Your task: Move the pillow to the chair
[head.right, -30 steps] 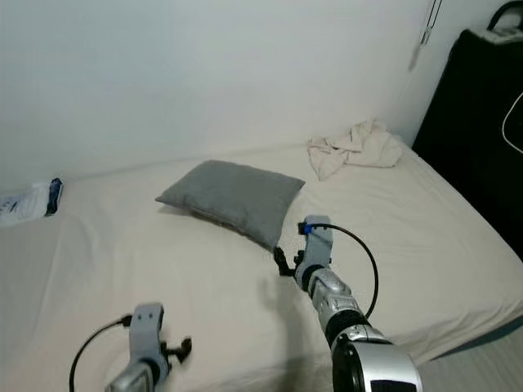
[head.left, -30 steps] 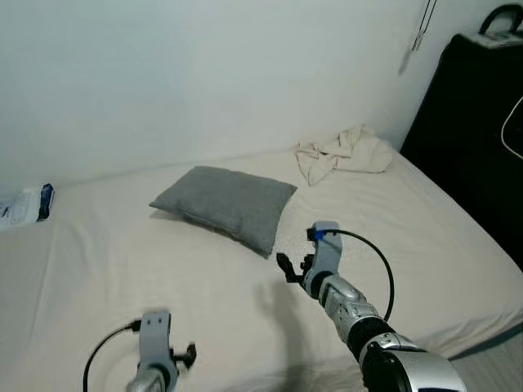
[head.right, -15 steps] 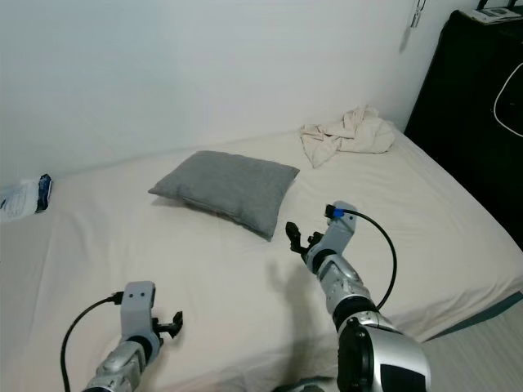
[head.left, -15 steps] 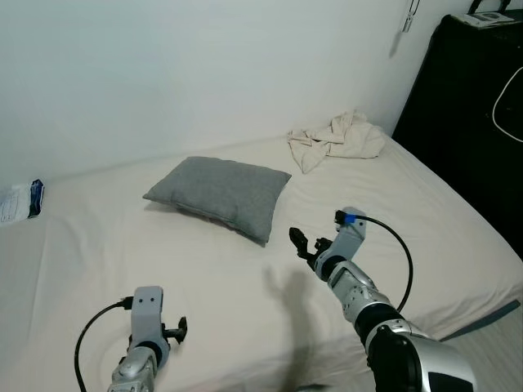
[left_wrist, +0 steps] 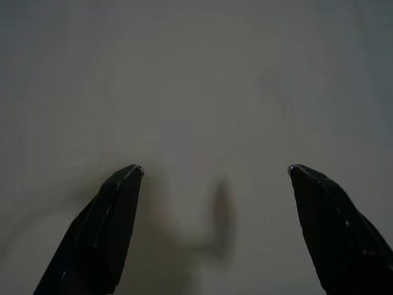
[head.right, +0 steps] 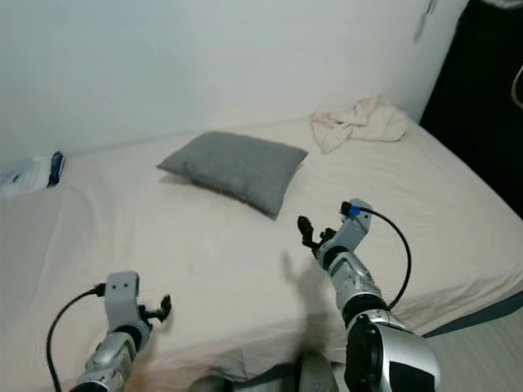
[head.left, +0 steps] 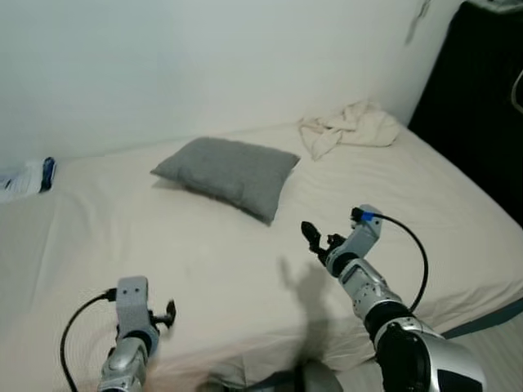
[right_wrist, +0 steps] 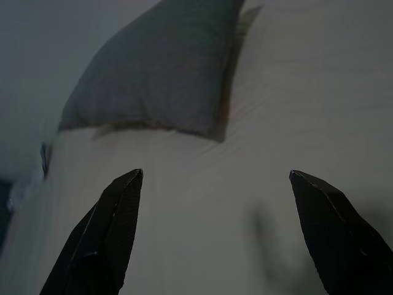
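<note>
Chair unseen; right fingers (right_wrist: 120, 227) spread near the grey pillow (head.left: 226, 175)

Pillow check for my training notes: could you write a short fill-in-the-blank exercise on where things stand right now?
1. The grey pillow lies on the ____.
2. The right pincer is ____, its fingers spread, short of the pillow.
3. The crumpled cloth lies near the bed's far ____ corner.
4. The left pincer is open and holds ____.

Missing words: bed; open; right; nothing
</note>
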{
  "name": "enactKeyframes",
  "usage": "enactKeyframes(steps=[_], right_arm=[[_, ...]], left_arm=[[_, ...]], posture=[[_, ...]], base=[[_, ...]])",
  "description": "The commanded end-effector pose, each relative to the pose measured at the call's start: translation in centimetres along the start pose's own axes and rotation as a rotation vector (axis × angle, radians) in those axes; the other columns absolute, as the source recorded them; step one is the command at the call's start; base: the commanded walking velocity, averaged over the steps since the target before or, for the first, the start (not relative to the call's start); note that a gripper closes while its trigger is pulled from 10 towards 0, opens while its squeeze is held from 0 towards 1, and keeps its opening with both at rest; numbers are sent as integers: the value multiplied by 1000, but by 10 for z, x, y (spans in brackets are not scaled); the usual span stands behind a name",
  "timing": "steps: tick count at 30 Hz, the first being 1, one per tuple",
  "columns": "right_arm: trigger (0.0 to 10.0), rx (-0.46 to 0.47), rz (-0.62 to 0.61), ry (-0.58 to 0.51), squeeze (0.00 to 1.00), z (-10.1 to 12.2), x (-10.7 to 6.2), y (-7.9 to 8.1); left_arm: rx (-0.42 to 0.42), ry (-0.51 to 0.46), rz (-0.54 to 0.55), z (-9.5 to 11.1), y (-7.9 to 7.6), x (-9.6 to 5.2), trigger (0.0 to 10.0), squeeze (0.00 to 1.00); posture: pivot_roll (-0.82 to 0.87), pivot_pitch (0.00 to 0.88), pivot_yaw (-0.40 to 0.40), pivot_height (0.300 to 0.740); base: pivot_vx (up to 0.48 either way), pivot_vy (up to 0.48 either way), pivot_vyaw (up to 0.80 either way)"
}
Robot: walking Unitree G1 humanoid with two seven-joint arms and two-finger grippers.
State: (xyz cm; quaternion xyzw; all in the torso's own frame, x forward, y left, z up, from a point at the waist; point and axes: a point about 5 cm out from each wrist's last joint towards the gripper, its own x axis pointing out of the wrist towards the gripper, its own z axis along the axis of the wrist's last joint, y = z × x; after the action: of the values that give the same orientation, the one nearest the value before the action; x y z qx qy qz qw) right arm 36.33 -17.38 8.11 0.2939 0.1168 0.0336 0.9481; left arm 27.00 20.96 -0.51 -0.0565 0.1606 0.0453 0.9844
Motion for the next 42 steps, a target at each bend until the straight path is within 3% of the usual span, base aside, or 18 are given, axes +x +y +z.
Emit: enactKeyframes(steps=[1,6,12,19,25,28,31,35,42], right_arm=[[10000,45,-19,-46,0,8,1,0],[10000,76,-27,-102,0,21,3,1],[10000,81,-41,-127,0,30,5,1],[10000,105,-6,-172,0,44,12,18],[10000,96,80,-214,0,54,16,34],[10000,74,160,-252,0,67,19,50],[10000,59,165,-285,0,78,19,52],[10000,35,152,-339,0,93,18,50],[10000,30,102,-475,0,130,7,32]], left_arm=[[31,-80,-39,15,3,2,10000,0],[112,-175,-132,31,-4,3,10000,0],[160,-220,-195,36,-10,-2,10000,0],[210,-270,-318,36,-24,-38,10000,0],[225,-272,-355,38,-28,-52,10000,0],[235,-268,-402,42,-33,-68,10000,0],[236,-251,-414,44,-35,-77,10000,0],[237,-231,-423,45,-36,-84,10000,0],[244,-186,-442,43,-38,-99,10000,0]], posture=[[-41,256,51,630],[-1,317,83,630],[36,364,116,630],[122,475,188,611],[143,504,212,601],[160,558,253,601],[170,572,268,601],[180,582,277,601],[199,602,295,601]], base=[[0,0,0],[0,0,0],[0,0,0],[0,0,0],[0,0,0],[0,0,0],[0,0,0],[0,0,0],[0,0,0]])
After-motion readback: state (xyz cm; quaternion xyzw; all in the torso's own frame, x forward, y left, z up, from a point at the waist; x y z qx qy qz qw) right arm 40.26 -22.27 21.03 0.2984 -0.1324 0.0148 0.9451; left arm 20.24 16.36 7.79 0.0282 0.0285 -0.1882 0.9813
